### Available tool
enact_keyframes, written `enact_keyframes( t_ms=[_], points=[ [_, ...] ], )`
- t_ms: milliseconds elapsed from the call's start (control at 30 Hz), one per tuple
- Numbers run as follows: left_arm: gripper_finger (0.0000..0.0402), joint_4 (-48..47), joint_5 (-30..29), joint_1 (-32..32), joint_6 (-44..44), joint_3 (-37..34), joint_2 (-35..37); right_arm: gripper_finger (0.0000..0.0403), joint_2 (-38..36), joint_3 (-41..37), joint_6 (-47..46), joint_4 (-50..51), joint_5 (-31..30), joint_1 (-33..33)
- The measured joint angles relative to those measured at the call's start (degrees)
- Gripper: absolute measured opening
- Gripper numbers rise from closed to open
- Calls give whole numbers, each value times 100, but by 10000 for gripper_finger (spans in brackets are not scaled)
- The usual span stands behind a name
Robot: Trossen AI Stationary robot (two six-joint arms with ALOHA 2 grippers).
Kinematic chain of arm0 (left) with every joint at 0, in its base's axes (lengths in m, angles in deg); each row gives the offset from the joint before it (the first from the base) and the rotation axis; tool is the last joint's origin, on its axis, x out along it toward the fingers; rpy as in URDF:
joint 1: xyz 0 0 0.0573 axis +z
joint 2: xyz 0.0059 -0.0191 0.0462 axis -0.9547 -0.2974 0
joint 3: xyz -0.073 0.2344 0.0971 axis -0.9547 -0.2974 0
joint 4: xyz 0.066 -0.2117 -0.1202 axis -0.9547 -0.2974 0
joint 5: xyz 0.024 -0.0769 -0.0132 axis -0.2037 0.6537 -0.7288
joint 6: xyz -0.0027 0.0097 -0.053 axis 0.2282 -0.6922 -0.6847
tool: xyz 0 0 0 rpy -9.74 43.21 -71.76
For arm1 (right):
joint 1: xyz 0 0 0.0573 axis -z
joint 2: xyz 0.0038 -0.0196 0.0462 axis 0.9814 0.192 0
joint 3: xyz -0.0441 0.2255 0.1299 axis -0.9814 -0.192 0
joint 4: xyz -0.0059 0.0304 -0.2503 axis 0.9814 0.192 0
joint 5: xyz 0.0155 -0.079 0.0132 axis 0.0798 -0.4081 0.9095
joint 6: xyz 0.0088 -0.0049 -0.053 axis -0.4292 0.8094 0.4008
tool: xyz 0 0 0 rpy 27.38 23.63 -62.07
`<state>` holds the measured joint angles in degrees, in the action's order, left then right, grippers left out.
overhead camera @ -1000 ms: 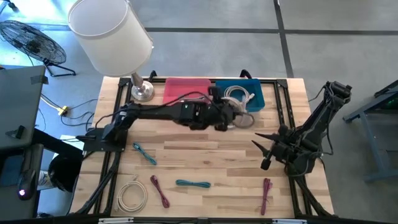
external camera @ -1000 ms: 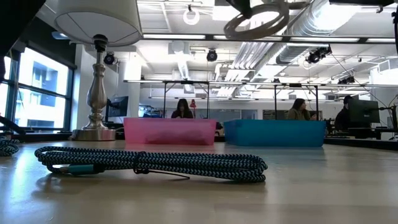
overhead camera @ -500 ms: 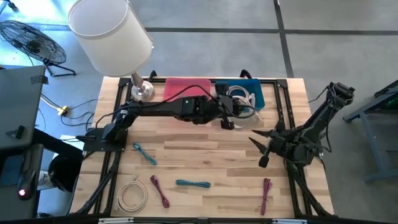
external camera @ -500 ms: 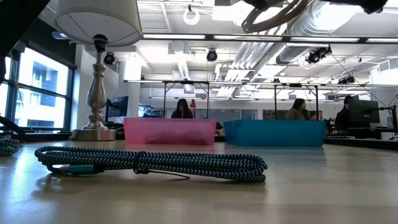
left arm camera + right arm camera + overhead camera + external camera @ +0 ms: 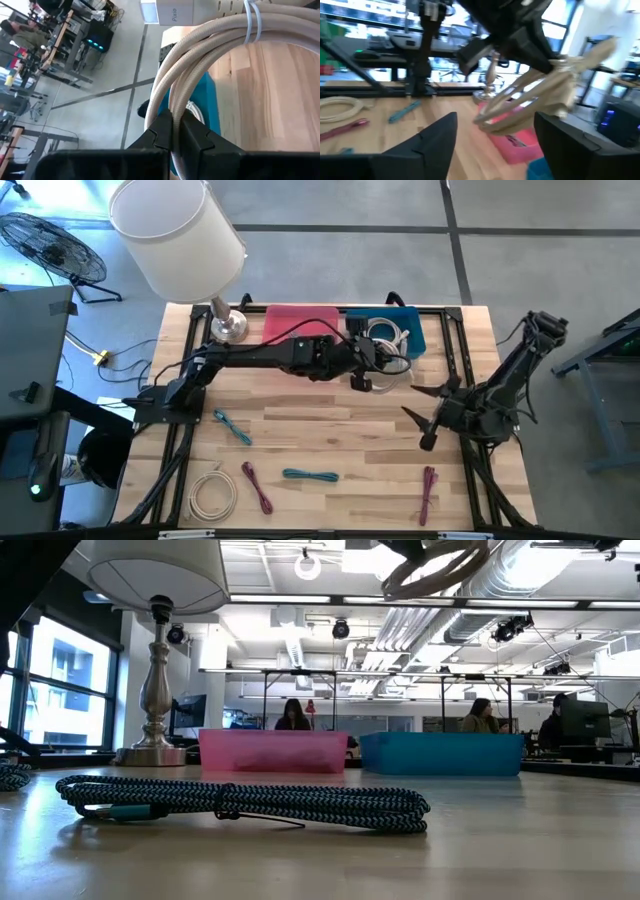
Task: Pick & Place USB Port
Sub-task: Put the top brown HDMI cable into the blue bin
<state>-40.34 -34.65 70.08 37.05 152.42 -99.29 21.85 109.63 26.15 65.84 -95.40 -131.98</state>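
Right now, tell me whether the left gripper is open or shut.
Shut: the left gripper pinches the beige coiled cable between its fingers, holding it up near the blue bin.

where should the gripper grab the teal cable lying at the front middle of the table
Grip the teal cable at mid-length, coming straight down from above. It lies flat as a long narrow bundle running left to right, so the fingers should close across its short width, where all the strands sit together.

The only writing I can read is on the pale plug block at the end of the cream cable pinched in my left claw: small grey letters that look like "Pixio", though I cannot be sure of every letter. Nothing else in my views carries legible text, numbers or signs.
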Motion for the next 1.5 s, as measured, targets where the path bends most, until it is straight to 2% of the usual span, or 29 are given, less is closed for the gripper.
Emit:
enact_keyframes(
  t_ms=[100, 467, 633, 867, 933, 1000, 1133, 1167, 1300, 1400, 1500],
  points=[
    [10, 112, 40, -1, 47, 0, 0, 273, 0, 0, 39, -2, -280, -77],
    [10, 822, 879, -58, 166, 0, 2, 276, -9, -7, -483, -2, -84, 322],
    [10, 850, 895, -118, 246, 0, 4, 275, -102, -7, -550, -119, 477, 527],
    [10, 820, 967, -136, 260, 0, 4, 269, -131, -7, -537, -376, 2045, 947],
    [10, 815, 973, -159, 263, 0, 4, 248, -131, -7, -536, -367, 2338, 1033],
    [10, 819, 970, -161, 274, 0, 4, 205, -131, -7, -535, -325, 2477, 1081],
    [28, 881, 1073, -202, 315, 6, 4, 58, -125, -7, -314, -195, 2669, 1105],
    [36, 872, 1076, -207, 312, 9, 7, 34, -125, -7, -182, -160, 2722, 1105],
    [60, 843, 1231, -254, 283, 28, 50, 30, -125, -7, -261, -98, 2633, 1105],
    [65, 792, 1278, -303, 261, 28, 120, 28, -127, -7, -213, 24, 2622, 1105],
    [66, 817, 1572, -350, 261, 60, 272, 28, -127, -7, -278, 73, 2486, 1103]
  ],
)
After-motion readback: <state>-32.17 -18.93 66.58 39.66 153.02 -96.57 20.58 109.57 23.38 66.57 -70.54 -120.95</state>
